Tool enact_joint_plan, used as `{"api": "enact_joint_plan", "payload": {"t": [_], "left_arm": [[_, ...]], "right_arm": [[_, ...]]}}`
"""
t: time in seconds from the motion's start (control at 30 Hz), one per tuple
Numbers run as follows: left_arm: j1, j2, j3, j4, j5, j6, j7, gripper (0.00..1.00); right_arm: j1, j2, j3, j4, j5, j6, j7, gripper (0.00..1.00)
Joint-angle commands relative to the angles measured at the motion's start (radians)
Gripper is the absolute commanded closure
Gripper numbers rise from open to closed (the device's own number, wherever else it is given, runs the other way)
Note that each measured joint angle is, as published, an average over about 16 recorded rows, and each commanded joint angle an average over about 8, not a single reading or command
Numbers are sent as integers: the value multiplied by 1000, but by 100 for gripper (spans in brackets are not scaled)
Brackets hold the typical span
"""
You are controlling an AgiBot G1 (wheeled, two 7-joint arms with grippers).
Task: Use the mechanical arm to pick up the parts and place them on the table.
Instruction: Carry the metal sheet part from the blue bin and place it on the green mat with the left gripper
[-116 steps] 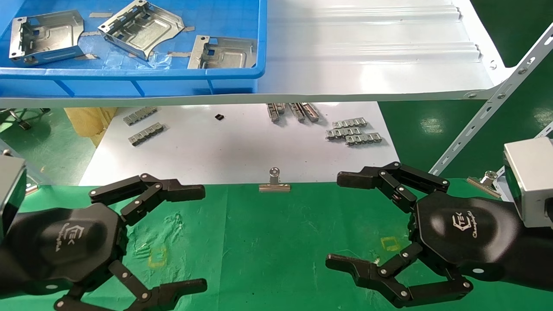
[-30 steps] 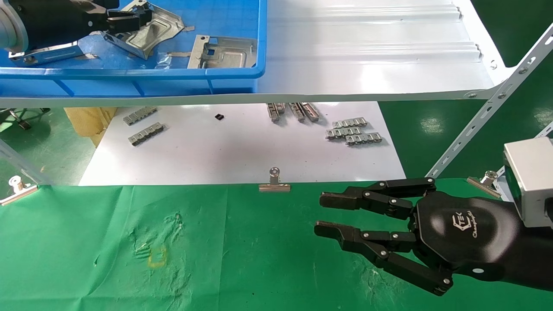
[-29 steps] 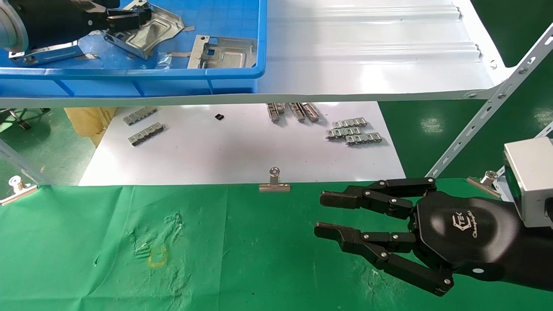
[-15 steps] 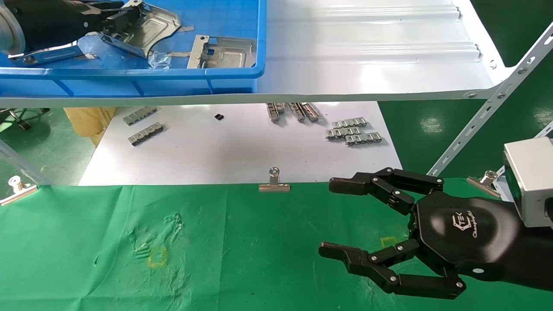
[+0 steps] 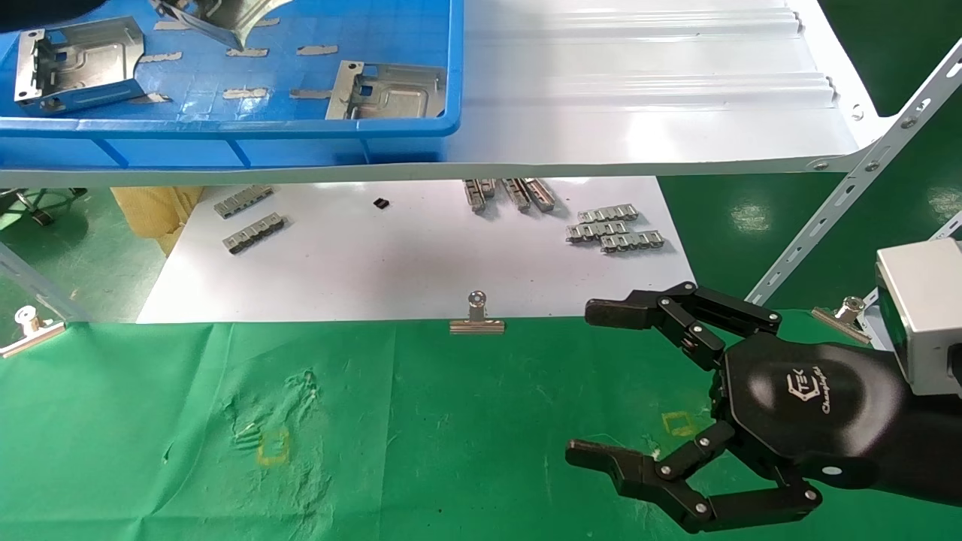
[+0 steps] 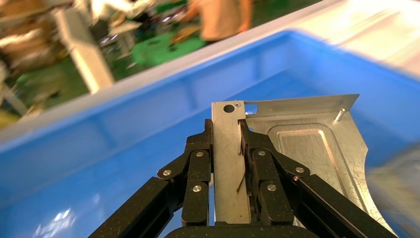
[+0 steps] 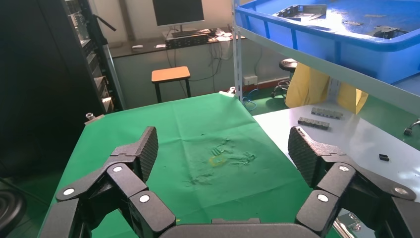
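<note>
Our left tool (image 6: 229,163) is almost wholly cut off at the top of the head view, but its wrist camera shows the black fingers (image 6: 195,171) clamped on the upright side wall of one silver part (image 6: 302,144), held above the blue bin (image 6: 114,134). Two more parts (image 5: 75,60) (image 5: 387,90) lie in that bin below and beside it. Our right tool (image 5: 612,387) hangs spread wide and empty over the green surface (image 5: 451,421), well apart from all of them.

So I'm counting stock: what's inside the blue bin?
The blue bin holds two parts lying on its floor; a third hangs clamped in the left gripper above. The bin's far end is out of view.
</note>
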Motion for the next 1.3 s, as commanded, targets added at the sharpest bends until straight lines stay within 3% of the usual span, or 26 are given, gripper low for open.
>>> {"api": "enact_joint_plan", "payload": {"t": [0.03,0.27,0.43,0.6,0.87,1.0,1.3], "left_arm": [[-11,-18,-7,-14,-11,59,15,100],[-2,-81,-15,-59,-40,380,106,100],[52,-120,-14,-126,-84,498,183,100],[174,-187,20,-291,-181,511,239,100],[432,-364,133,-546,-405,502,362,100],[496,-389,188,-514,-417,483,456,100],[569,-321,279,-345,-299,464,740,100]], "right_arm": [[0,0,0,0,0,0,0,0],[0,0,0,0,0,0,0,0],[0,0,0,0,0,0,0,0],[0,0,0,0,0,0,0,0],[0,0,0,0,0,0,0,0],[0,0,0,0,0,0,0,0],[0,0,0,0,0,0,0,0]]}}
